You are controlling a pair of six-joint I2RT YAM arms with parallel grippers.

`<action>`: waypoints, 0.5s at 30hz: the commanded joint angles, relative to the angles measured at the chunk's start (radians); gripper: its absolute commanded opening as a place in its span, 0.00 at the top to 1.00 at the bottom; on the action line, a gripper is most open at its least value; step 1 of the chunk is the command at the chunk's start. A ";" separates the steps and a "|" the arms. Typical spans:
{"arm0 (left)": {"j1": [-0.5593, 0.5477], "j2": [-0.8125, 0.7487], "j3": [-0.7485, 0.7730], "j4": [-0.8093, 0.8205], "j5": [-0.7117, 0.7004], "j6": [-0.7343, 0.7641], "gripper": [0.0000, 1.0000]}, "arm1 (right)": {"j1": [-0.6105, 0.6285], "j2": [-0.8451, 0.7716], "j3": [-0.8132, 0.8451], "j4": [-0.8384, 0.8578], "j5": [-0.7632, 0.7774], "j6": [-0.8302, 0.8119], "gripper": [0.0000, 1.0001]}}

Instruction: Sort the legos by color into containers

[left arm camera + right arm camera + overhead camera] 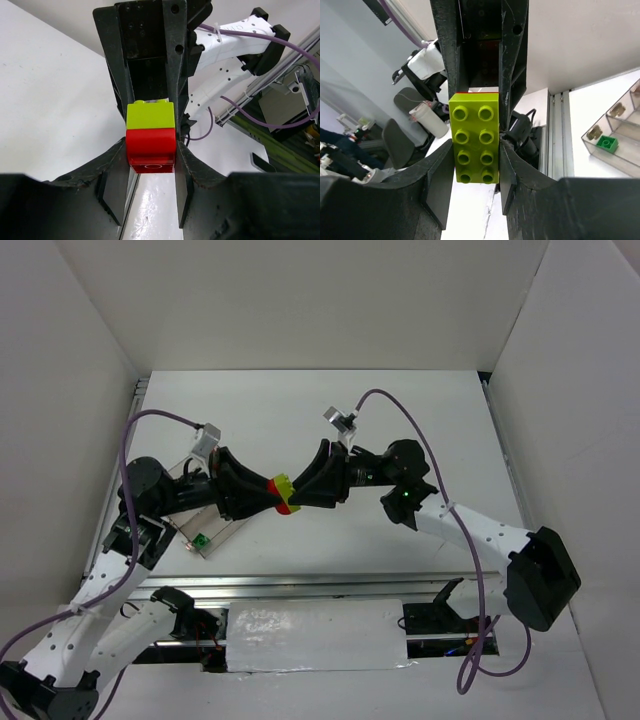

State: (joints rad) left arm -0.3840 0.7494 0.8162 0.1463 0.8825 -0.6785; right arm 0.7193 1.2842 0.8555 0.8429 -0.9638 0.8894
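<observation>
Left claw point(151, 155) and right claw point(475, 165) meet tip to tip above the middle of the counter point(400, 420). The left claw's fingers are narrowed to brick width and clamp the red brick point(150, 145). The right claw clamps the yellow-green brick point(474, 145) likewise. The two bricks are stuck together. The tray point(222, 530) lies near the counter's left edge, with a green brick point(201, 539) at its near end.

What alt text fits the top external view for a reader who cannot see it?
Seen from above, the left gripper and right gripper meet mid-table, the left clamping a red brick, the right the yellow-green brick stuck to it. A clear tray at the left holds one green brick.
</observation>
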 commanded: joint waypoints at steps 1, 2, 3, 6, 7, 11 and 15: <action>-0.004 0.014 0.061 -0.088 -0.140 0.094 1.00 | -0.015 -0.011 -0.031 0.149 -0.070 -0.004 1.00; -0.004 0.019 0.073 -0.126 -0.187 0.106 1.00 | -0.056 -0.028 -0.053 0.157 -0.064 -0.012 1.00; 0.000 0.028 0.096 -0.199 -0.259 0.125 1.00 | -0.088 -0.035 -0.088 0.176 -0.062 -0.013 1.00; 0.016 0.028 0.123 -0.261 -0.357 0.145 1.00 | -0.226 -0.060 -0.150 0.177 -0.059 0.003 1.00; 0.022 0.025 0.127 -0.298 -0.391 0.146 1.00 | -0.254 -0.075 -0.160 0.161 -0.043 -0.004 1.00; 0.059 0.089 0.219 -0.518 -0.773 0.116 1.00 | -0.307 -0.149 -0.098 -0.358 0.202 -0.351 1.00; 0.192 0.374 0.397 -0.781 -1.166 -0.044 1.00 | -0.255 -0.167 -0.039 -0.648 0.516 -0.376 1.00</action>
State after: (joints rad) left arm -0.2817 0.9585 1.1210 -0.4259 0.1028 -0.6170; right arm 0.4335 1.1568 0.7525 0.4610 -0.6998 0.6319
